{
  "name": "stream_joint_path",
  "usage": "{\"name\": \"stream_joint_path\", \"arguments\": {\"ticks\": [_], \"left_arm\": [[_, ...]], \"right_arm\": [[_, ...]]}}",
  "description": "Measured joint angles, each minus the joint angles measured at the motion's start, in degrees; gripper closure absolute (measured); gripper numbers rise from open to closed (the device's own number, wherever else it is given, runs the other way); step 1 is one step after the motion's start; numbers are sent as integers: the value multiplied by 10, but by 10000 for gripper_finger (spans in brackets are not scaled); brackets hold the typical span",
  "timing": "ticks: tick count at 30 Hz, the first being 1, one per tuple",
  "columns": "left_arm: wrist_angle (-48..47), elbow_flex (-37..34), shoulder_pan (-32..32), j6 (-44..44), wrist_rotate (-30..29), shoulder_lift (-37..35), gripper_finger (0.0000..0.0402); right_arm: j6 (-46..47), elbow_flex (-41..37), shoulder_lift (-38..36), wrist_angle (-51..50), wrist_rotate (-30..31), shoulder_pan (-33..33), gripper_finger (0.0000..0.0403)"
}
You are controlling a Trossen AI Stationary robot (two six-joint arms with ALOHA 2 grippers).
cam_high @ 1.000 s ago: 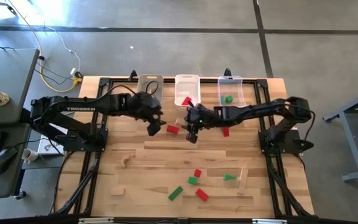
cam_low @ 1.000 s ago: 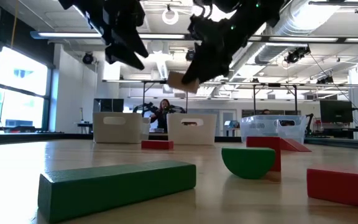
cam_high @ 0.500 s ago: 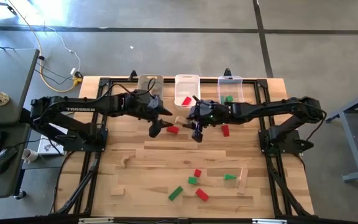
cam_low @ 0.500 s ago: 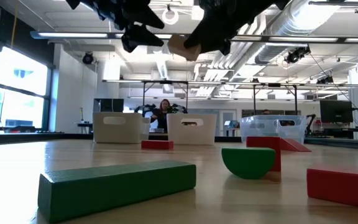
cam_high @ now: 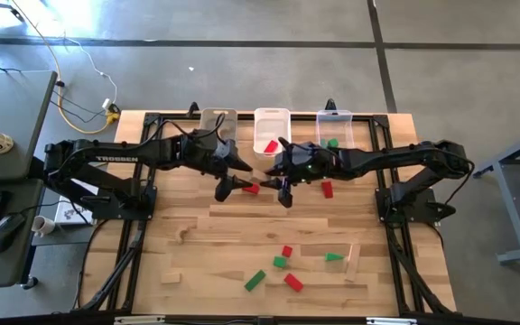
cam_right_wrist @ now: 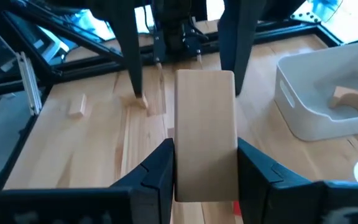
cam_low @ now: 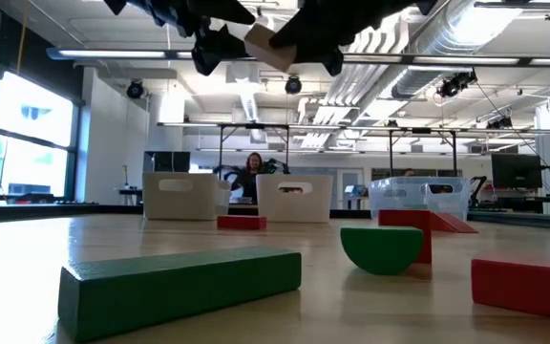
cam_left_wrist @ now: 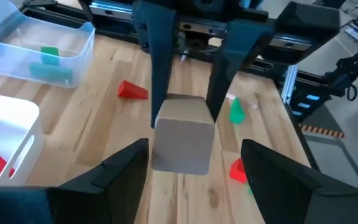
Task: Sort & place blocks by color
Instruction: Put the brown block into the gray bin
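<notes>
A plain light-wood block [cam_right_wrist: 205, 134] hangs high over the table's far middle, and my right gripper [cam_right_wrist: 205, 180] is shut on it. My left gripper [cam_left_wrist: 197, 180] faces it from the table's left, open wide. Its fingers [cam_right_wrist: 129, 56] stand on either side of the block's free end, and I see no touch. In the high view both grippers [cam_high: 238, 177] [cam_high: 278, 179] meet in front of the middle bin [cam_high: 283, 122]. Red, green and plain blocks lie flat on the table, among them a red one [cam_high: 251, 188] under the grippers. My right gripper pinches the plain block's two long sides [cam_right_wrist: 178, 163] between its two fingers, at the end nearest the gripper. The fingers come from the table's right, slanting a little downward, and lie along the block. The block sticks out ahead of them toward my left gripper, lifted clear.
Three bins stand along the far edge: the left [cam_high: 217, 126] with plain pieces, the middle with a red piece, the right [cam_high: 335, 131] with green. Loose blocks lie near the front: green [cam_high: 255, 280], red [cam_high: 293, 283], green [cam_high: 334, 257], plain [cam_high: 352, 262]. Another red one [cam_high: 327, 189] lies below my right arm.
My right gripper has risen with the plain block and tipped up toward level, and the block is now much higher above the table. My left gripper has also risen a little, tipped up toward level, and now faces the block, staying open.
</notes>
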Motion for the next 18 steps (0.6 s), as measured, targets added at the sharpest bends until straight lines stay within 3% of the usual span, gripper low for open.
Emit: {"name": "stream_joint_path", "arguments": {"ticks": [11, 18], "left_arm": [[43, 0, 0, -29, -2, 0, 162], [39, 0, 0, -31, 7, 0, 226]], "right_arm": [[11, 0, 0, 45, -19, 0, 301], [19, 0, 0, 57, -19, 0, 301]]}}
